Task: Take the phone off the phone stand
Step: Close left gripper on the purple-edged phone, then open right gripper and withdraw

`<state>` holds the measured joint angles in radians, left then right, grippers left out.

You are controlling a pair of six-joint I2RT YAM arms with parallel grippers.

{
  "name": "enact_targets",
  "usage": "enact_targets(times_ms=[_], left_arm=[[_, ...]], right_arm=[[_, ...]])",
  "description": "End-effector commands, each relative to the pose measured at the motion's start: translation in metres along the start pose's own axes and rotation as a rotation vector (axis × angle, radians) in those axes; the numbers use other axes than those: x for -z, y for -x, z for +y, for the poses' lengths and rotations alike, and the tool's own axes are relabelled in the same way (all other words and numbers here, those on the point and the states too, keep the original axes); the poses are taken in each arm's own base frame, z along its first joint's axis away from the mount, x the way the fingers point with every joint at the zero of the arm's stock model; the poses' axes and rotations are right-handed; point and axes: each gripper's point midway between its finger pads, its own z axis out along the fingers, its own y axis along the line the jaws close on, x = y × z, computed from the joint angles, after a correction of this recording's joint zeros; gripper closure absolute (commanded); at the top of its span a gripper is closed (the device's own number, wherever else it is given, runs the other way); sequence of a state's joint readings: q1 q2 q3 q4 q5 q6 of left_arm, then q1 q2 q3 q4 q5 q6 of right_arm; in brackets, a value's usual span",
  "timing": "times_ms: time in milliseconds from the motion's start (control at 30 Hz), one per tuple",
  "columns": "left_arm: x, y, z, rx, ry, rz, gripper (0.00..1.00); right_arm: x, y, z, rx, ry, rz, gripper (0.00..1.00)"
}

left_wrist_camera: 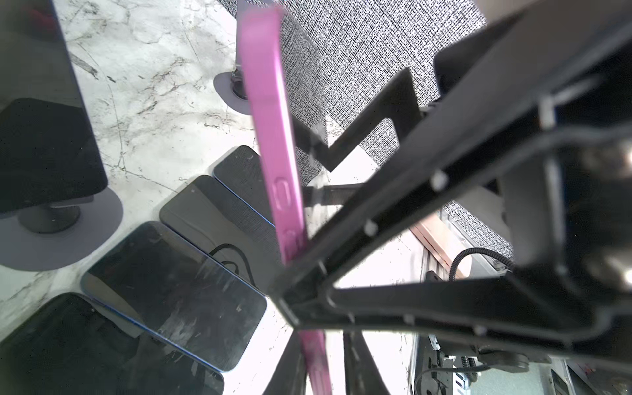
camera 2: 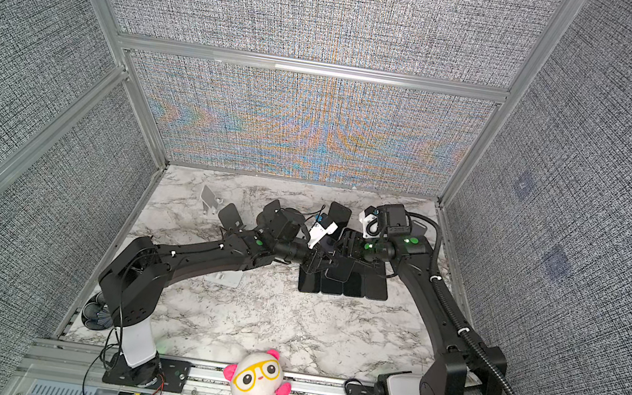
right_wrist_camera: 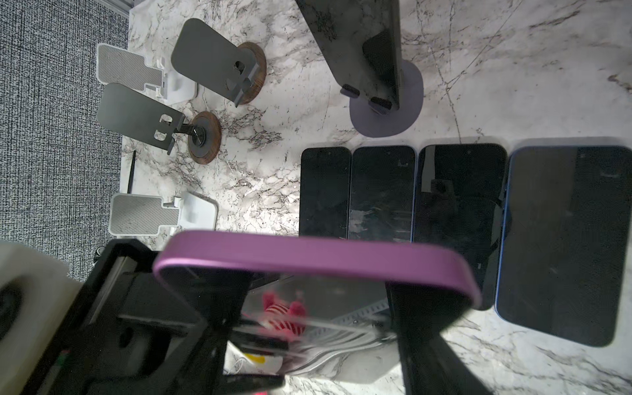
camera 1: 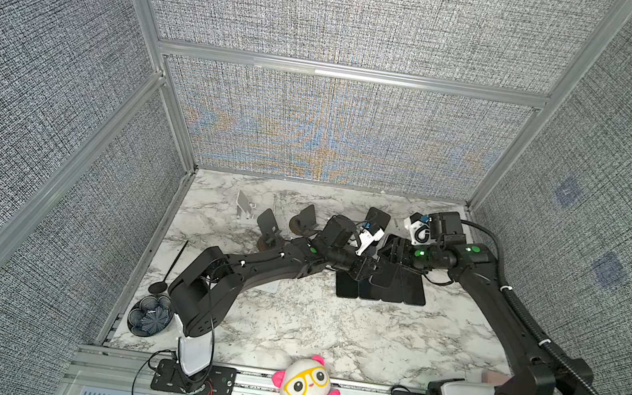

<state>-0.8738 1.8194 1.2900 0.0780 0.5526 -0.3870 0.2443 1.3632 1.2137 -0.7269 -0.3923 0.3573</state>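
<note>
Left gripper (camera 1: 368, 270) pinched the pink phone (left_wrist_camera: 270, 119), long axis crossing its fingers (left_wrist_camera: 444, 301); right gripper (camera 1: 393, 255) clasped it from two o'clock.

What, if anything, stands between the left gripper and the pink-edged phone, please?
Nothing visible does. The left gripper pinches the pink-edged phone across its thickness, while the right gripper holds it across its width, over the four phones lying flat on the table.
</note>
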Motion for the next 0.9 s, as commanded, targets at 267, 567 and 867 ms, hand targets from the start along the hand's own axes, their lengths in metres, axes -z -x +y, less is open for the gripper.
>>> enact_targets(times_ms=[267,567,867], left_arm=[[-0.002,0.009,-0.003,0.006,-0.013,-0.032,1.0],[0.004,0.013,-0.002,0.008,0.019,-0.048,1.0],[0.009,0.018,-0.003,0.011,0.032,-0.061,1.0]], right_arm=[[0.002,0.008,0.012,0.035,0.051,-0.028,0.39],[0.011,0.01,0.008,0.075,0.007,-0.041,0.16],[0.02,0.014,0.001,0.085,-0.039,-0.082,0.04]])
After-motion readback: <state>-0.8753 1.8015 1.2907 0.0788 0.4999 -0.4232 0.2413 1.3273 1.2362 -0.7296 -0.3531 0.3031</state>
